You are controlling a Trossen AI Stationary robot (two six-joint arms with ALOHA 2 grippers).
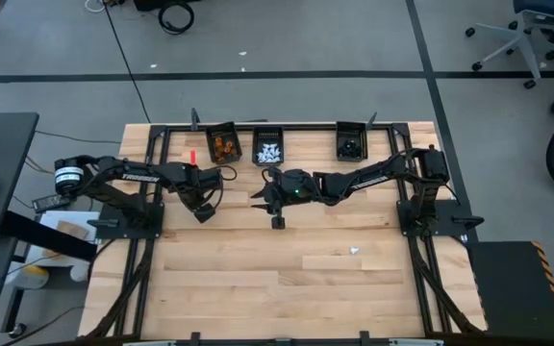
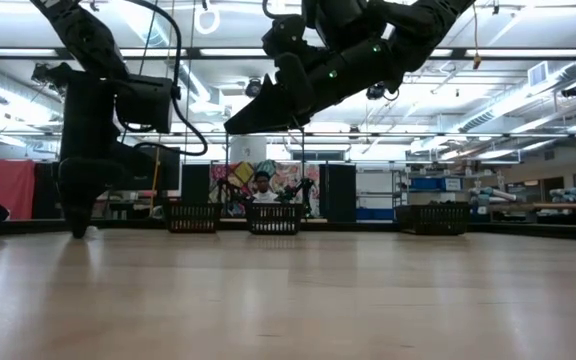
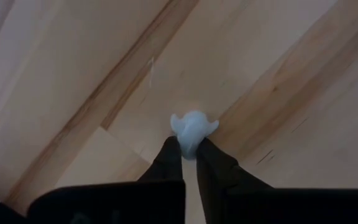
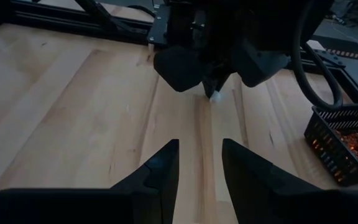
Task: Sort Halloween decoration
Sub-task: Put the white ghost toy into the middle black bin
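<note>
Bright ceiling strip lights silhouette the arms in the low view; the left wrist view is soft and blurred.

The near half of the table lies open, with only one small white trinket on it toward the right. Along the far edge three black bins stand in a row with gaps between them. The left gripper sits low at the boards, pinched on a white trinket. The right gripper hangs above the table's middle, in front of the middle bin, blocking passage there. Metal frame rails run along both sides.
</note>
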